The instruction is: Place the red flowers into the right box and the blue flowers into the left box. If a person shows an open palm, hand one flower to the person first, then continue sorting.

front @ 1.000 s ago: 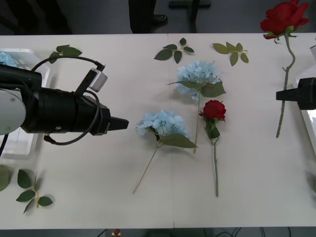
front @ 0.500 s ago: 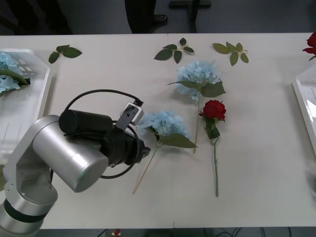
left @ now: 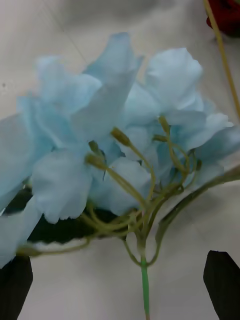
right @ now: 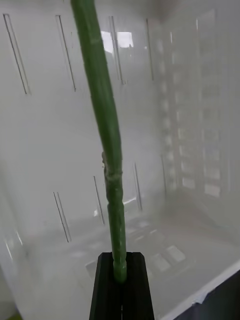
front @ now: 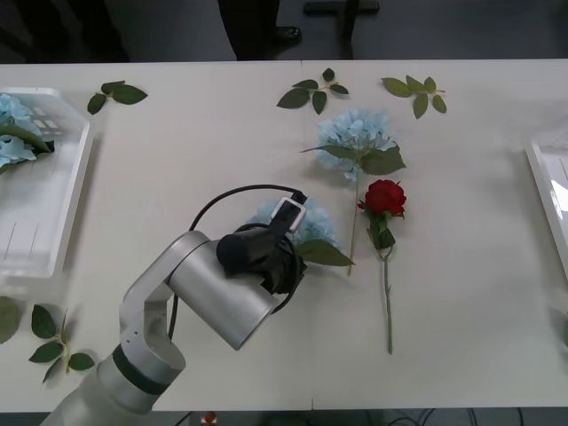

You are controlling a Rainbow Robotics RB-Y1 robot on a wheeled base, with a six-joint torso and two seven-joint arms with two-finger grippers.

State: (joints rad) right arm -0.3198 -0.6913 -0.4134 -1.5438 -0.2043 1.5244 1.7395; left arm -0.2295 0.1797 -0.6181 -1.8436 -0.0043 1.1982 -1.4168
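My left gripper (left: 120, 287) is open, its black fingers on either side of the thin stem just below a blue flower (left: 115, 130). In the front view my left arm covers part of that blue flower (front: 312, 224). A second blue flower (front: 355, 133) lies farther back, and a red flower (front: 385, 196) lies to its right. Another blue flower (front: 12, 124) rests in the left box (front: 53, 222). My right gripper (right: 120, 280) is shut on a green flower stem (right: 107, 135) over the ribbed floor of the right box (right: 45, 165). The front view shows the right box's (front: 543, 177) rim at the right edge.
Loose green leaf sprigs lie at the back centre (front: 311, 91), back right (front: 415, 90), back left (front: 115, 93) and front left (front: 53, 342). The red flower's long stem (front: 387, 302) runs toward the table's front edge.
My left arm swung from beside the left box to over the nearer blue flower. The right arm carried its red flower rightward out of the front view.
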